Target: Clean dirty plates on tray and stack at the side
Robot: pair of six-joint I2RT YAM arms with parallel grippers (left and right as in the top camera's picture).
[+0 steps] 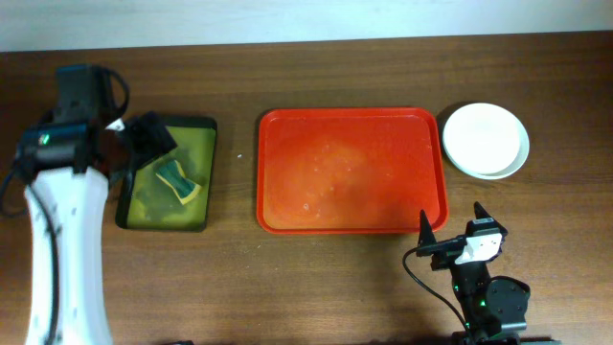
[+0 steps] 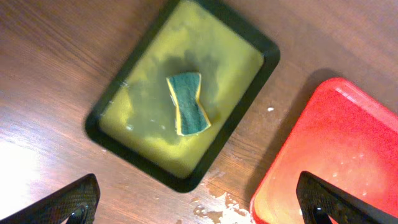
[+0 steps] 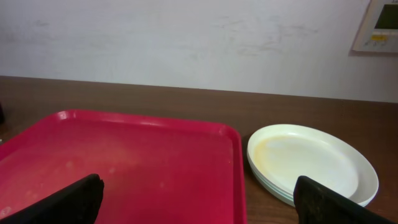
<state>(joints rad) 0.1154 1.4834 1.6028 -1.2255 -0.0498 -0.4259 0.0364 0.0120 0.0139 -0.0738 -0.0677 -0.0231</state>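
Left fingers (image 2: 69,200) fill the bottom corners of my left wrist view, spread wide apart, nothing between them. They hang above the black tray (image 2: 271,55), which holds yellow-green liquid, with the green-and-yellow sponge (image 2: 188,104) lying in its middle. Right fingers (image 3: 69,200) are the same: wide apart, holding nothing, well above the near edge of the counter (image 1: 335,287), just off the red tray's (image 1: 260,172) near right corner. They face the back wall. The red tray sits mid-counter with wet specks and pale smears on its floor. The plates (image 1: 486,140) are off the tray, stacked on the counter just beside its far right corner, apart from the rim. On the right wrist view I see a creamy white plate on top with a faint yellowish smear, and pale rims showing under it; I can't count them for sure. The black tray sits near the red tray's left side, not touching.
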